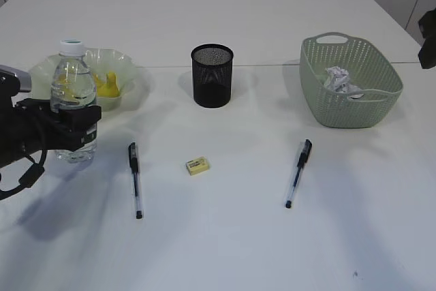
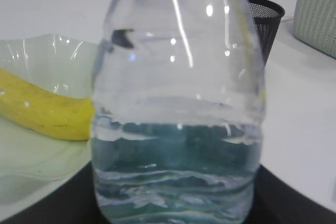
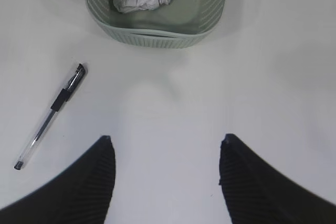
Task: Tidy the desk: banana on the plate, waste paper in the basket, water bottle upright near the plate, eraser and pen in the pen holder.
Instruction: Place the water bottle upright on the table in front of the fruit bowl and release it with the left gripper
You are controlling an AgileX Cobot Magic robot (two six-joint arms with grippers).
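You had banana (image 1: 109,85) plated, paper (image 1: 340,80) binned; left claw (image 1: 71,122) clamped on upright bottle (image 1: 73,100) at left edge, right claw (image 3: 165,174) wide open, empty; eraser (image 1: 197,165), pens (image 1: 135,178) left.

Open table between pen holder (image 1: 212,75) and basket (image 1: 350,90), front edge unobstructed

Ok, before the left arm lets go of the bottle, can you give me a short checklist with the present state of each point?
1. Water bottle upright: ok.
2. Bottle beside the plate: ok.
3. Left tool shut on the bottle: ok, it wraps the lower body.
4. Bottle base resting on the table: cannot tell, the tool hides it.
5. Banana on the plate: ok.
6. Right tool open and empty, so free for the pen: ok.
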